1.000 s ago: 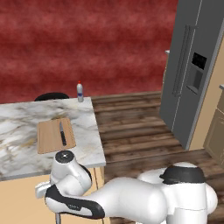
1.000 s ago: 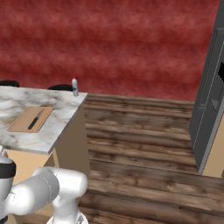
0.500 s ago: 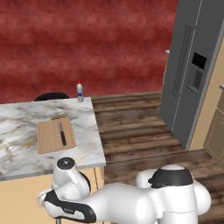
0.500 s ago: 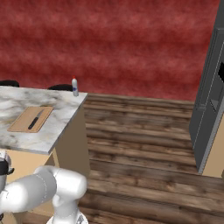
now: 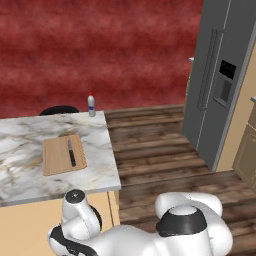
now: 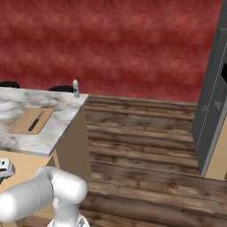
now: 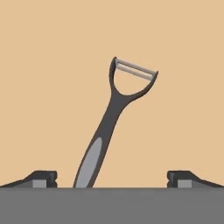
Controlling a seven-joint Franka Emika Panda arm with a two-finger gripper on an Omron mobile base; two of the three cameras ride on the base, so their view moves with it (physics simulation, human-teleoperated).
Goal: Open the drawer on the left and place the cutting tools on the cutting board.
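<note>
Knife point(image 5: 71, 152) lies on the cutting board point(image 5: 55, 159), lengthwise, toward the board's side nearer the counter's point(image 5: 30, 140) right edge; same in the right base view, knife point(image 6: 36, 121) on board point(image 6: 24, 124). One cutting tool placed, judged from this.

Peeler point(image 7: 114, 114) lies flat on a plain tan surface, seen in the hand view; taken to be the drawer floor, though the drawer's walls and front are not visible here. Y-head with its metal blade points away from the camera, handle runs down toward the claw point(image 7: 111, 178).

Claw: released, tips wide apart, one either side of the handle end, not touching it. Arm works low, below the counter's near edge.

Handling, judged: peeler looks light and rigid, thin, lying flush, so little height to catch. The handle's smooth grey inlay may be slippery. Best hold is across the handle's broad lower part, clear of the blade. Risk: tips scrape the floor or nudge the peeler sideways before closing.

Small bottle point(image 5: 91, 106) stands near the counter's far right corner.
</note>
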